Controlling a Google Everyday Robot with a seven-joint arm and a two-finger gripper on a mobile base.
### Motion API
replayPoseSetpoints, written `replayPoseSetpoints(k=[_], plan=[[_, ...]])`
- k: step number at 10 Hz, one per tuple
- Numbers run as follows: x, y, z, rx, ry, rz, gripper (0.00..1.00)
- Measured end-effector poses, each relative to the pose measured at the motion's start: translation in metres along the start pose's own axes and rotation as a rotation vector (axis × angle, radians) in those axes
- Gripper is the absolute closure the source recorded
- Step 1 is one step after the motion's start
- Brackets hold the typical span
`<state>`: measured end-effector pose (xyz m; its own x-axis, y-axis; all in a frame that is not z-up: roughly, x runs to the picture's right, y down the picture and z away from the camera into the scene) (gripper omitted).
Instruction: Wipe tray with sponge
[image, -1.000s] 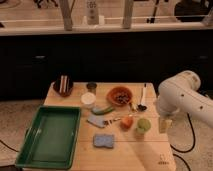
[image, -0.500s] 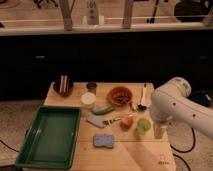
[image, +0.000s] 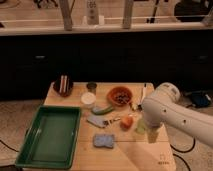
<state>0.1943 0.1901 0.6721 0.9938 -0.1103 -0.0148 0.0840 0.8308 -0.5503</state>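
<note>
**Robot arm at a wooden table with a green tray and blue sponge**

A pale wooden table (image: 150, 160) stands on a speckled floor (image: 20, 110) in front of a long dark counter (image: 110, 55). A large green tray (image: 47, 137) with a raised rim lies along the table's left side. The white arm (image: 172, 107) bends in from the right above the table's right side. The sponge (image: 103, 140), small, light blue and wavy-edged, lies flat on the wood near the tray's right rim, not touching it. The gripper (image: 151, 134) points down beside a green fruit (image: 141, 126), jaws spread, holding nothing.
</note>
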Motion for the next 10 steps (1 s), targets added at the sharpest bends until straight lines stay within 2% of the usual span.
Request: replayPoseSetpoints(k=[4, 7, 10], plan=[[-0.031, 0.005, 0.006, -0.002, -0.02, -0.038, 0.2], [-0.073, 0.007, 0.016, -0.006, -0.039, -0.077, 0.2], [-0.087, 0.008, 0.027, -0.013, -0.052, -0.092, 0.2]])
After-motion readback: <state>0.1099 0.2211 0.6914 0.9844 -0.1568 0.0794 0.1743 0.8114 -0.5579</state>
